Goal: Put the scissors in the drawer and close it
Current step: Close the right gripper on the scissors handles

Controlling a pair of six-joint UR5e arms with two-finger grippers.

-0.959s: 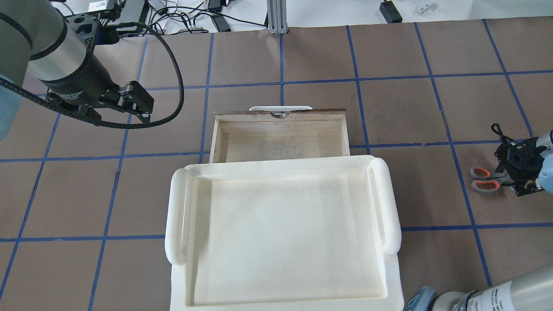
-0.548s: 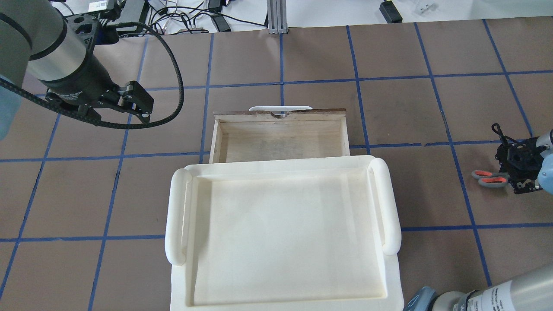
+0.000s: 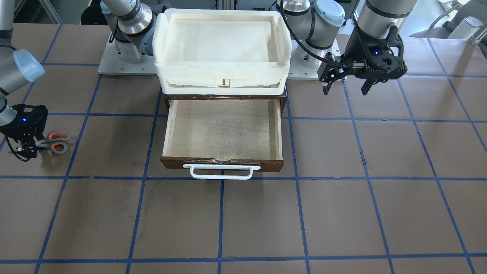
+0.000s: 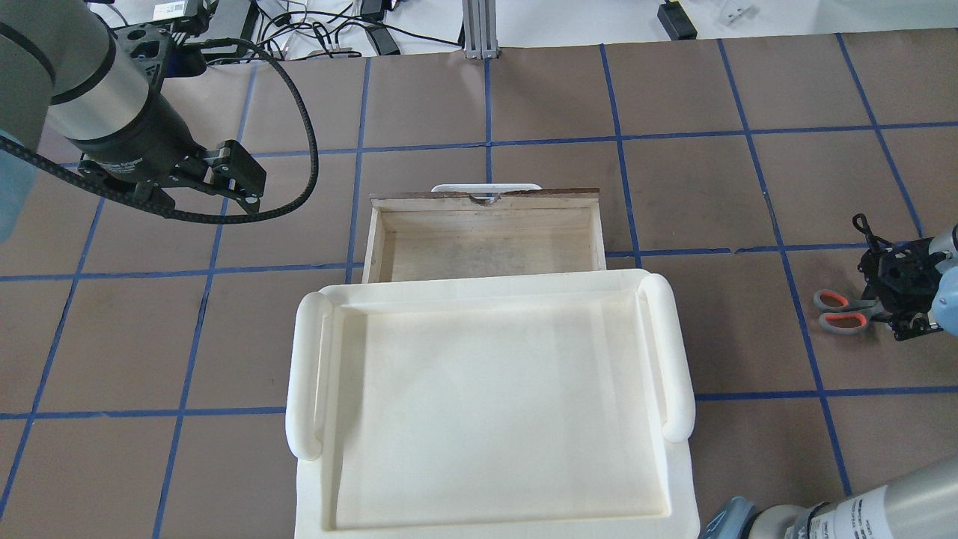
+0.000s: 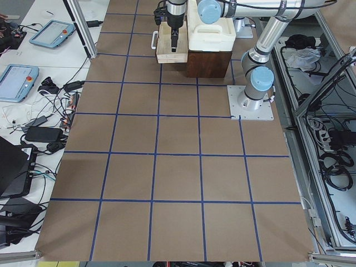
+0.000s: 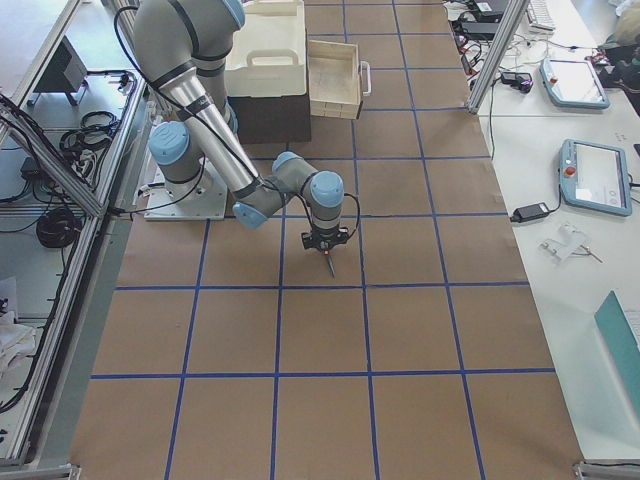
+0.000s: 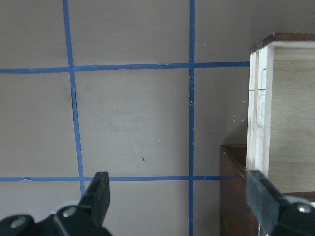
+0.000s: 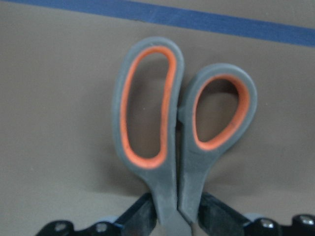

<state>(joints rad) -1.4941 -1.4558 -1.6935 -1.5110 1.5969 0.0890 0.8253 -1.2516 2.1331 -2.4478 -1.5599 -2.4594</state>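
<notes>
The right hand (image 8: pixel 176 214) is clamping the scissors (image 8: pixel 166 177) just below their loop handles, far out on the worktop's (image 3: pixel 342 213) right side and well apart from the open drawer (image 3: pixel 222 129). The left hand (image 3: pixel 346 90) is hovering beside the drawer, fingers spread wide.

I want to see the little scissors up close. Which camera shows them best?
The right wrist-mounted view: the small grey-and-orange-handled scissors fill it, pinched in the right tool. The front-facing and overhead views show only tiny handles beside that tool. The other views show nothing clear of them.
</notes>
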